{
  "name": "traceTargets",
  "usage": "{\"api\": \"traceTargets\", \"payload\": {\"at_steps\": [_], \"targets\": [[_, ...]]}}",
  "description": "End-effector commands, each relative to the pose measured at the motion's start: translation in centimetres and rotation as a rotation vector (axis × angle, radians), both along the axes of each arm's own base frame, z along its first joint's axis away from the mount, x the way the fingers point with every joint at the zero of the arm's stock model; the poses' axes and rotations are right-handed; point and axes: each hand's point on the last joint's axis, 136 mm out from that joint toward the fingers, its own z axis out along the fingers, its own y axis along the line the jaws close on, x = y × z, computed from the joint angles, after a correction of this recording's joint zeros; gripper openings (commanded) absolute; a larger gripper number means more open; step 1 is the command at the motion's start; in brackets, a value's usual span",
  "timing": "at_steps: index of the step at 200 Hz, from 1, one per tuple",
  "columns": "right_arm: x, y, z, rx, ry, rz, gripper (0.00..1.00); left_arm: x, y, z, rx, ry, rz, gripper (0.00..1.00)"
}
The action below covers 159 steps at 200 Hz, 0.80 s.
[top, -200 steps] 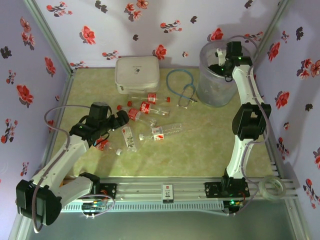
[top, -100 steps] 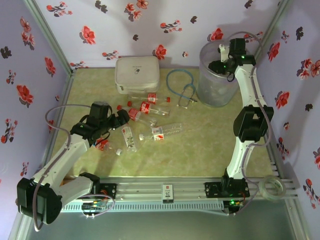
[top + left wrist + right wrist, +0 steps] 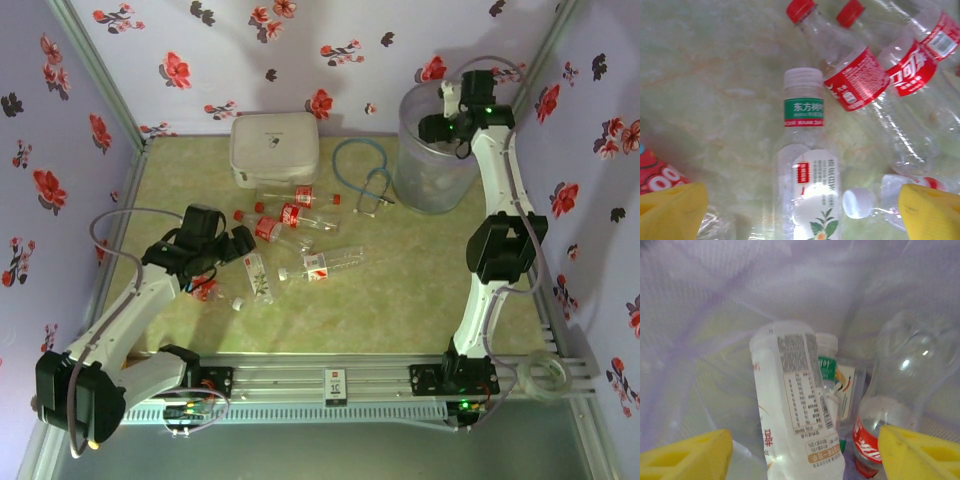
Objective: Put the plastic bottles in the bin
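1. Hovering over the pale green marbled worktop (image 3: 715, 75), the left tool (image 3: 802, 212) had its yellow fingers spread wide and pinched nothing. A small clear plastic bottle with a white cap, green collar and leaf-printed white label (image 3: 807, 175) lay lengthwise between them, cap pointing away.
2. The step in hand looked like a pick of that white-capped bottle, so a straight descent made most sense, with the fingers closing across the labelled body and not the narrow neck.
3. Crowding was the main hazard. Two clear red-capped bottles with red labels (image 3: 852, 82) lay just beside it on the right. A small bottle end with a loose-looking white cap (image 3: 875, 200) sat near the right finger. Another red label (image 3: 660, 175) showed by the left finger (any of these could be nudged or caught on closing).
4. Thin round plastic would probably roll or buckle, so a gentle, centred squeeze seemed wiser than a hard one.
5. The large translucent greyish cylindrical bin (image 3: 425, 180) stood at the far right of the worktop, well apart from the cluster. The right tool (image 3: 805, 452) hung over its mouth with fingers spread, gripping nothing. Below it an opaque white labelled bottle (image 3: 795, 405) and a clear red-labelled one (image 3: 890, 415) stood inside.
6. The right arm would likely need to clear the rim before anything else was dropped in.
7. The white rectangular case (image 3: 275, 145) near the back wall was no part of the job and should be left alone.
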Motion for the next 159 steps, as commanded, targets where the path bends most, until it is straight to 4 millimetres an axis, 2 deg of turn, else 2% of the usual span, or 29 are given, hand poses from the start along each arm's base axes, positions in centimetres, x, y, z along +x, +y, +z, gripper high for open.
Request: {"api": "traceTargets", "payload": {"at_steps": [1, 27, 46, 60, 82, 91, 124, 139, 159], "targets": [[-1.0, -0.5, 5.7, 0.026, -0.119, -0.046, 0.80, -1.4, 2.4, -0.2, 0.123, 0.069, 0.029, 0.95], [-2.6, -0.4, 9.3, 0.069, -0.224, -0.066, 0.81, -3.9, 6.4, -0.4, 0.283, 0.160, 0.170, 0.93], [-4.1, 0.4, 11.3, 0.120, -0.275, -0.049, 0.81, -4.9, 7.7, -0.3, 0.279, 0.178, 0.267, 0.96], [-5.3, 1.4, 11.8, 0.149, -0.276, -0.015, 0.81, -5.1, 8.1, -0.4, 0.225, 0.153, 0.333, 1.00], [-7.4, 3.6, 12.1, 0.151, -0.282, 0.041, 0.81, -5.2, 8.8, -1.4, 0.091, 0.146, 0.448, 1.00], [-7.9, 4.6, 12.2, 0.158, -0.286, 0.066, 0.82, -4.6, 9.0, -1.6, 0.030, 0.139, 0.497, 1.00], [-9.8, 7.8, 12.4, 0.158, -0.268, 0.158, 0.82, -4.4, 10.5, -2.1, -0.025, 0.156, 0.609, 0.99], [-10.7, 8.5, 12.1, 0.178, -0.266, 0.174, 0.82, -4.1, 10.6, -3.1, -0.072, 0.165, 0.636, 0.94], [-11.8, 9.1, 11.8, 0.209, -0.271, 0.188, 0.82, -4.1, 10.2, -5.3, -0.111, 0.214, 0.648, 0.92]]}}
